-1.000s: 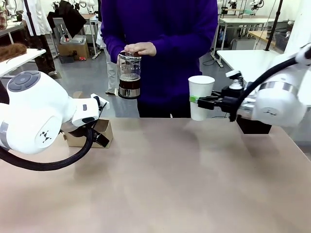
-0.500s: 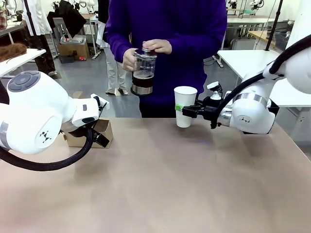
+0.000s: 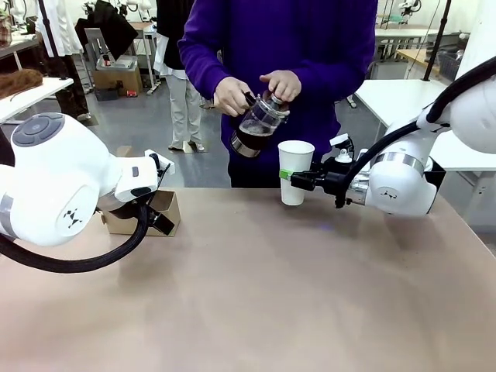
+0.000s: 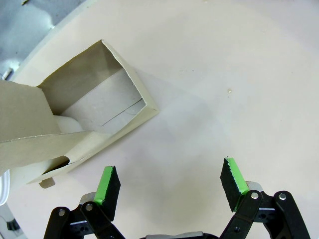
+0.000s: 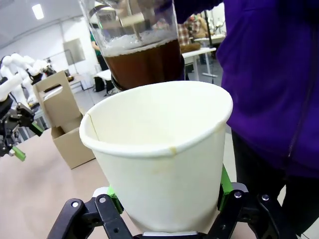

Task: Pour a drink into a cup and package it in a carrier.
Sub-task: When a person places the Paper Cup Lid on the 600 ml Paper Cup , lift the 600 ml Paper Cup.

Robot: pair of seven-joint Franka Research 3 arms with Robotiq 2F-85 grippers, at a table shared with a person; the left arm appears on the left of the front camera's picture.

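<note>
My right gripper is shut on the white paper cup, holding it upright and lidless near the table's far edge. A person's two hands tilt the glass pitcher toward the cup's rim, with the dark drink inside. In the right wrist view the cup is gripped between my green pads, the pitcher close behind its rim. The brown carrier stands at the left, partly behind my left arm. My left gripper hangs open beside the carrier, holding nothing.
The person in a purple top stands at the far side, between the arms. The tan table is bare across its middle and front. My bulky left arm covers the left part.
The person brought the pitcher to the right and tipped it toward the cup. My right gripper carried the cup left and lower, then held still. The left arm stayed put.
</note>
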